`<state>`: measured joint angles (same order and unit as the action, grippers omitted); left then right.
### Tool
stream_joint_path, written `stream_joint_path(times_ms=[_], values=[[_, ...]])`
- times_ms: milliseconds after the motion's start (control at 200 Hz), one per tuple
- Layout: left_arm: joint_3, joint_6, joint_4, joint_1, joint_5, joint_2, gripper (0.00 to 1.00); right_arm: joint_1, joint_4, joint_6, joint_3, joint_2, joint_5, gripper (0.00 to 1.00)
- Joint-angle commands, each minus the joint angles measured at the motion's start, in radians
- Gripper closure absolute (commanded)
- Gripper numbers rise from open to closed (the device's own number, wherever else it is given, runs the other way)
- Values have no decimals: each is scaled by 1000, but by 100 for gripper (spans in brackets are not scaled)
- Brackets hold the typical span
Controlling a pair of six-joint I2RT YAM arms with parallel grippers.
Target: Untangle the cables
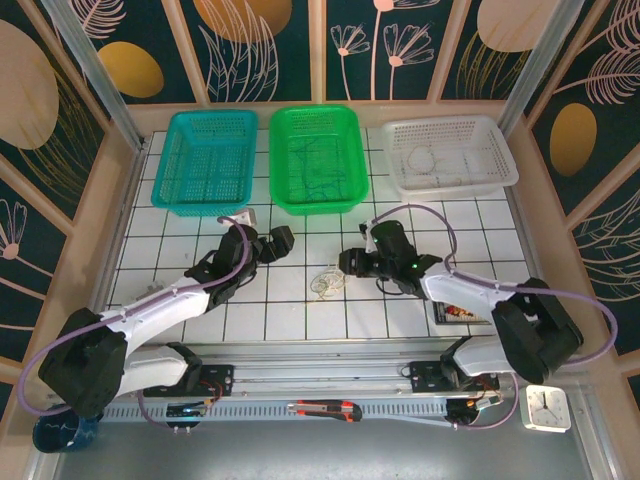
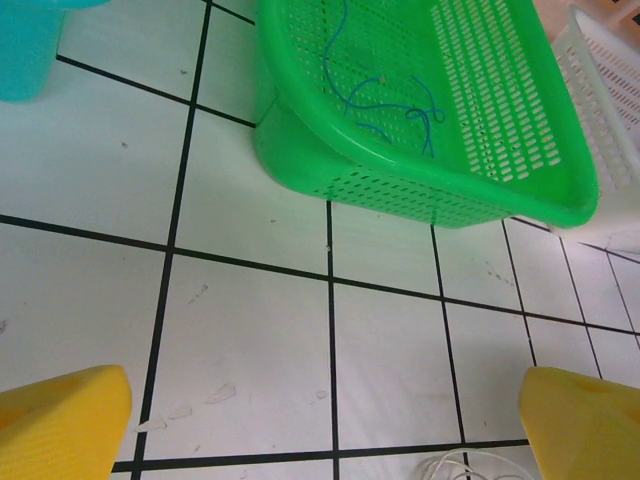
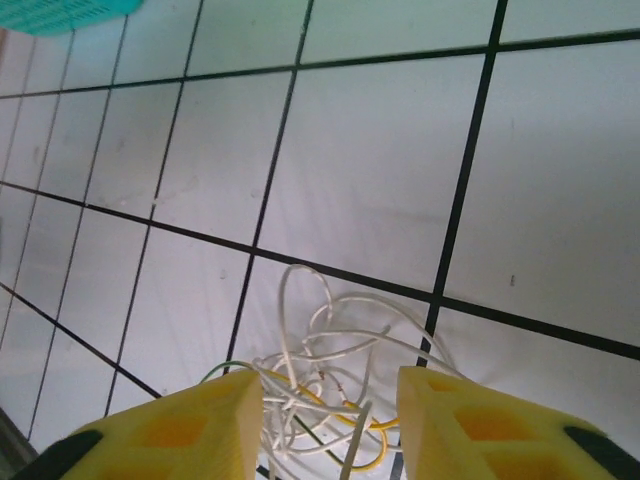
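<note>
Closest to the lens in the right wrist view: two yellow fingers [image 3: 190, 430] of the right pincer [image 3: 330, 405], standing apart, with thin strands lying loose in the gap and not visibly pinched. Beneath everything, the white tiled table [image 1: 250, 320]. Along its far edge, three baskets: teal [image 1: 210, 115], green [image 1: 315, 112] with a blue cable [image 2: 385, 105] curled inside, and white [image 1: 450, 125] with a pale cord in it. Between the two arms, on a bare tile, the remaining tangle of cables [image 1: 325, 283]: white loops with a yellow strand threaded through, a round clump with no clear long axis. Seen from the right wrist, loops fanning forward and away from the fingertips, the knotted core sitting right between them. Judged far nearer the right arm, so the next pull looks to be its job. Right arm reaching in from its base toward the middle, wrist tipped down at the table. Left pincer [image 1: 275, 243] spread as wide as can be, holding nothing, set well apart from the tangle up and to the left, facing the green basket.
</note>
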<state>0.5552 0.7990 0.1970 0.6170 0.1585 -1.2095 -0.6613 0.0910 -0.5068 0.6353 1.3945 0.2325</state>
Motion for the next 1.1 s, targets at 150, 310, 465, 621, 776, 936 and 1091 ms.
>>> stream_joint_path(times_ms=[150, 310, 465, 621, 776, 936, 1091], values=[[13, 11, 57, -16, -78, -20, 1, 31, -32, 95, 246, 65, 25, 100], [17, -13, 74, -20, -109, -34, 1, 65, -51, 120, 350, 96, 79, 100], [26, -32, 79, -23, -151, -50, 1, 77, -52, 124, 371, 120, 95, 100], [35, -44, 79, -27, -162, -62, 1, 76, -30, 106, 343, 114, 98, 100], [34, -43, 83, -29, -173, -71, 1, 77, -5, 80, 279, 87, 82, 100], [32, -34, 90, -28, -187, -74, 1, 77, 13, 67, 168, 36, 9, 100], [34, -28, 101, -28, -213, -92, 1, 81, 39, 60, 73, 11, -39, 93]])
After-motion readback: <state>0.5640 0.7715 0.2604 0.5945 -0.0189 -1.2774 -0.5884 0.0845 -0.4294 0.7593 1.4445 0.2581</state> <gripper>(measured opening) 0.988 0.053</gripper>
